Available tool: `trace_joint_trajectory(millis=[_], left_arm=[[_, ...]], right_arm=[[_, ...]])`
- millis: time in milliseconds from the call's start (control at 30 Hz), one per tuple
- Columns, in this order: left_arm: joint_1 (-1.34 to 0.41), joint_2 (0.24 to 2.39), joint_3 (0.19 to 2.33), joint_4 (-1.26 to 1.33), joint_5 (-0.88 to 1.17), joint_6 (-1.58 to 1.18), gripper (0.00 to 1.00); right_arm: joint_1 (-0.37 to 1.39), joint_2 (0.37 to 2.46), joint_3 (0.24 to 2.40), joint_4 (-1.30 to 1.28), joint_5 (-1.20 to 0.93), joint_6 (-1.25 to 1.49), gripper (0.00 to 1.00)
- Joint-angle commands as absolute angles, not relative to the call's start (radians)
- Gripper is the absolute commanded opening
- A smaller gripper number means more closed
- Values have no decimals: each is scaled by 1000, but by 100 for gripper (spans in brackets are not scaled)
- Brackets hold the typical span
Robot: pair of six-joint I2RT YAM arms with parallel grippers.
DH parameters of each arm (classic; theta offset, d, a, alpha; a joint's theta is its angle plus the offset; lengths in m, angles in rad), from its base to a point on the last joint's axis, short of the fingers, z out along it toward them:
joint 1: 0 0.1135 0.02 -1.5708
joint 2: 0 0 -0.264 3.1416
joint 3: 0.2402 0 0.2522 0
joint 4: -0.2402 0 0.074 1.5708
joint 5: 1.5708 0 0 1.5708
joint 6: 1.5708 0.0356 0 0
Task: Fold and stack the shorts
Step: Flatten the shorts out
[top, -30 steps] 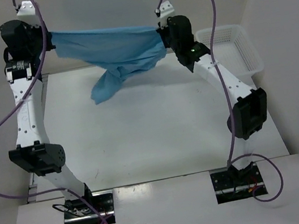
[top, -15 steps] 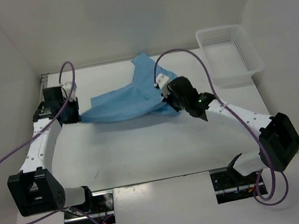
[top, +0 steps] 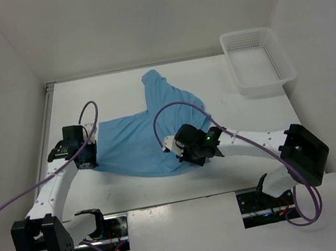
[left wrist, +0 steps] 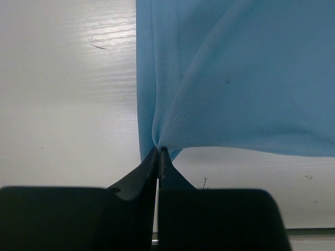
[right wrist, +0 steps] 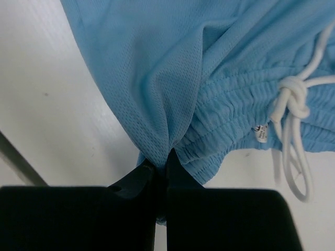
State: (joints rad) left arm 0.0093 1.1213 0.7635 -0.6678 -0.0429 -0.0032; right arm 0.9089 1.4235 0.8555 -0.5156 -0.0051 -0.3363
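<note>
Both arms have dropped, laying the cloth down. Nearest, the left gripper (left wrist: pixel 158 151) and right gripper (right wrist: pixel 167 154) each pinch an edge of the shorts (top: pixel 136 145), which are spread across the middle of the table (top: pixel 249 112) with one leg reaching back. Farther off stands the basket (top: pixel 259 60). No fold yet; folding and stacking remain.

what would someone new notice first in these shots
The light blue shorts lie sprawled across the middle of the white table, one leg trailing toward the far side. The left gripper pinches their left edge, and the right gripper is shut on fabric by the waistband, beside the knotted white drawstring. A white mesh basket sits apart at the far right corner.
</note>
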Motion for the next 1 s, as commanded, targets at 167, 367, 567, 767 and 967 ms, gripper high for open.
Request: trace_joint_trajectory(millis=[167, 367, 567, 767, 967], left_arm=[[9, 921, 669, -745, -140, 0, 4], [9, 911, 681, -844, -71, 0, 55], [41, 1171, 886, -596, 12, 0, 71], [32, 1531, 1086, -362, -14, 0, 71], [32, 1669, 1101, -290, -38, 0, 73]], right_arm=[[931, 1378, 824, -667, 81, -374, 5], [881, 1217, 845, -655, 132, -335, 69], [622, 1023, 875, -367, 11, -164, 79], [290, 1160, 882, -234, -314, -1, 78], [339, 1029, 785, -236, -160, 21, 83]])
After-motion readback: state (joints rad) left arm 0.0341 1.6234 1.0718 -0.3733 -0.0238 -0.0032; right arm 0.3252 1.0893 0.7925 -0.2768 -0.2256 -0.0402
